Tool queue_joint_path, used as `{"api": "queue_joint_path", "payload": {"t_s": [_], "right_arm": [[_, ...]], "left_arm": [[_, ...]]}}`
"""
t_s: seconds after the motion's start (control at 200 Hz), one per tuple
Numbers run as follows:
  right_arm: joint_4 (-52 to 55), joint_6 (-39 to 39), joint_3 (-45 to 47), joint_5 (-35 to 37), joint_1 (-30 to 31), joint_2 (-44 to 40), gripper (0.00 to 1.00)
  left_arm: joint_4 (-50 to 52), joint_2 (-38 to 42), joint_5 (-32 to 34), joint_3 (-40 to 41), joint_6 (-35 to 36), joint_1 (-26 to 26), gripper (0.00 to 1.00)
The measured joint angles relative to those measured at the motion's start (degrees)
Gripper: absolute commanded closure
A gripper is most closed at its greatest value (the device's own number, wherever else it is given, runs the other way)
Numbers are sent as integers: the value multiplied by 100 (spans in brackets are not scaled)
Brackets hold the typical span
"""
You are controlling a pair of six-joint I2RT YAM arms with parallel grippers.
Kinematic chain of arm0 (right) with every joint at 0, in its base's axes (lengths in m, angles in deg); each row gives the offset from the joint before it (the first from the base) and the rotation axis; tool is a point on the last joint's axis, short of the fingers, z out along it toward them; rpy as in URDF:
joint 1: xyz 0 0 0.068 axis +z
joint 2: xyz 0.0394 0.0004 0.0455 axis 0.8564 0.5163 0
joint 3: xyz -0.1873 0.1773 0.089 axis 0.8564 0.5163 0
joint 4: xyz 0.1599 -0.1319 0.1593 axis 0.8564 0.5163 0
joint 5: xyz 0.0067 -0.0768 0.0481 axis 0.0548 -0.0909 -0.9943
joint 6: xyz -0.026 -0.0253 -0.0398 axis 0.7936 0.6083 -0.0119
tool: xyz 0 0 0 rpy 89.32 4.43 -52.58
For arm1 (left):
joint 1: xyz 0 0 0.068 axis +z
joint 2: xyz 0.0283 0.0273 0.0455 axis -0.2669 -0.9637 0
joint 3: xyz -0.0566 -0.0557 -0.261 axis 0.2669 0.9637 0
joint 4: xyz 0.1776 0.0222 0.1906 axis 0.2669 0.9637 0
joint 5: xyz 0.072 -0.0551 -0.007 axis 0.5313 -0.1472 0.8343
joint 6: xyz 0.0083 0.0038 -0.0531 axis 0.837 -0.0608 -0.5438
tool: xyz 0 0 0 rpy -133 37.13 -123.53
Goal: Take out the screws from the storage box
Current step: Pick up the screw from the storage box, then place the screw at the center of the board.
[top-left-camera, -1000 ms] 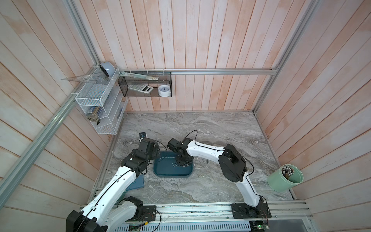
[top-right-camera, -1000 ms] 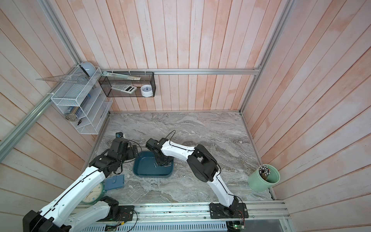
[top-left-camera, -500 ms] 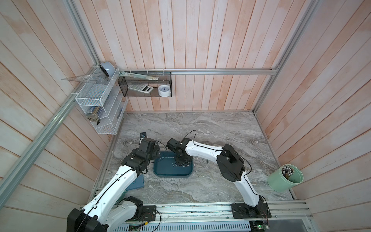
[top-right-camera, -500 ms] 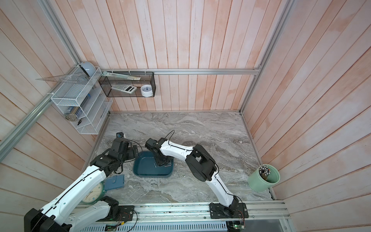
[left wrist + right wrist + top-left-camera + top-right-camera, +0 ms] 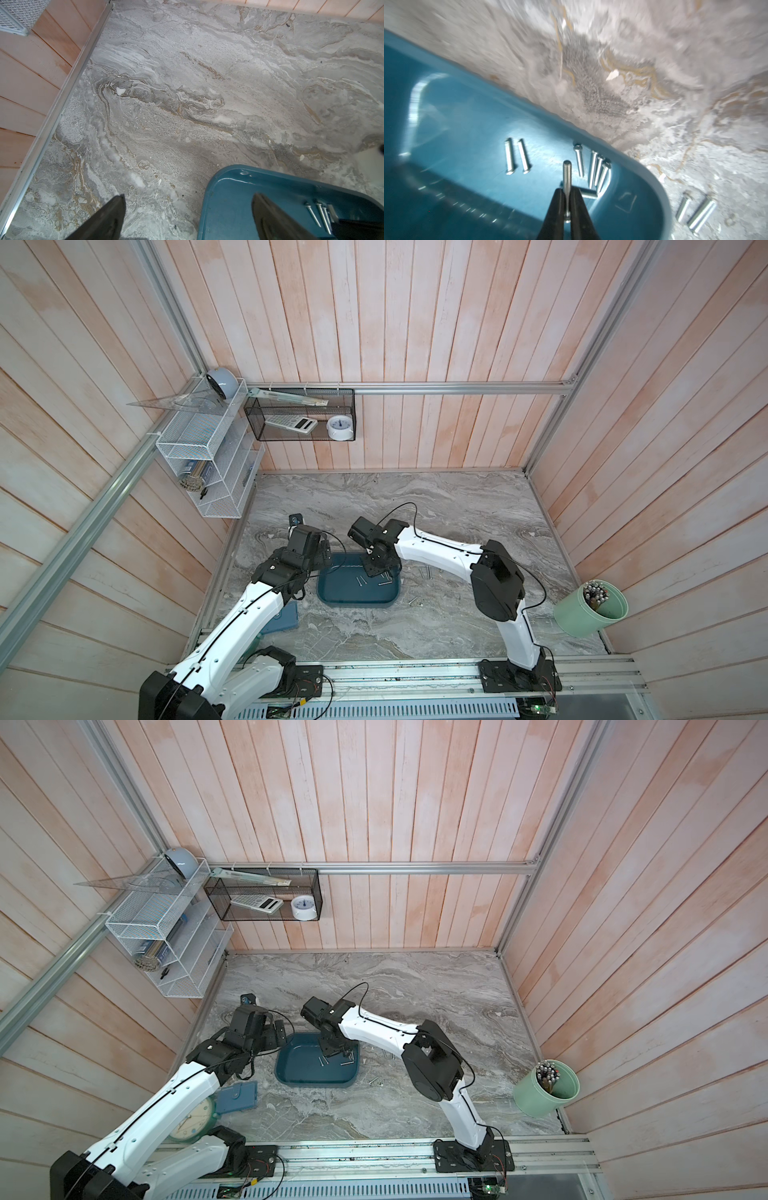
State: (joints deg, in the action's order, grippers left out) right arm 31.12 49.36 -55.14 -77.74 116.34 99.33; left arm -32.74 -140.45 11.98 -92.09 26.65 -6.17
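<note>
Pinching one screw (image 5: pixel 567 174) mid-shaft, your right gripper (image 5: pixel 566 193) sat over the box's (image 5: pixel 340 593) one-o'clock corner. More screws (image 5: pixel 598 172) lay beneath, others on the table (image 5: pixel 415 510) at three o'clock. Light, stiff, slick steel probably rolls, so grip across the shaft. Your left gripper (image 5: pixel 189 196) gaped wide at ten o'clock.

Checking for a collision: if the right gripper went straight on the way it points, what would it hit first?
Probably the storage box floor: the right gripper, shut on a screw, points into bare blue between loose screws. Depth unclear.
</note>
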Motion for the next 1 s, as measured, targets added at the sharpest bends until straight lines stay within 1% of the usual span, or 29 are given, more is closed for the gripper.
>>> {"api": "queue_joint_path", "payload": {"t_s": [0.095, 0.225, 0.36, 0.485, 0.56, 0.69, 0.87, 0.995], "right_arm": [[-186, -46, 262, -138, -96, -365, 92], [-437, -140, 1071, -243, -424, -1012, 92], [-551, -199, 2000, -236, -920, -1869, 91], [-813, -297, 2918, -227, -1497, -2758, 90], [-911, -332, 3303, -153, -1694, -3023, 90], [-1016, -354, 3541, -221, -1683, -2837, 90], [-1130, -341, 3499, -334, -1499, -2050, 90], [-1078, -280, 3241, -337, -1268, -1556, 90]], "left_arm": [[0, 0, 0, 0, 0, 0, 0], [0, 0, 2, 0, 0, 0, 0], [0, 0, 0, 0, 0, 13, 0], [0, 0, -2, 0, 0, 33, 0], [0, 0, -2, 0, 0, 39, 0], [2, 0, -2, 0, 0, 55, 0], [2, -24, 0, 0, 0, 63, 0], [9, -66, -2, 0, 0, 66, 0]]}}
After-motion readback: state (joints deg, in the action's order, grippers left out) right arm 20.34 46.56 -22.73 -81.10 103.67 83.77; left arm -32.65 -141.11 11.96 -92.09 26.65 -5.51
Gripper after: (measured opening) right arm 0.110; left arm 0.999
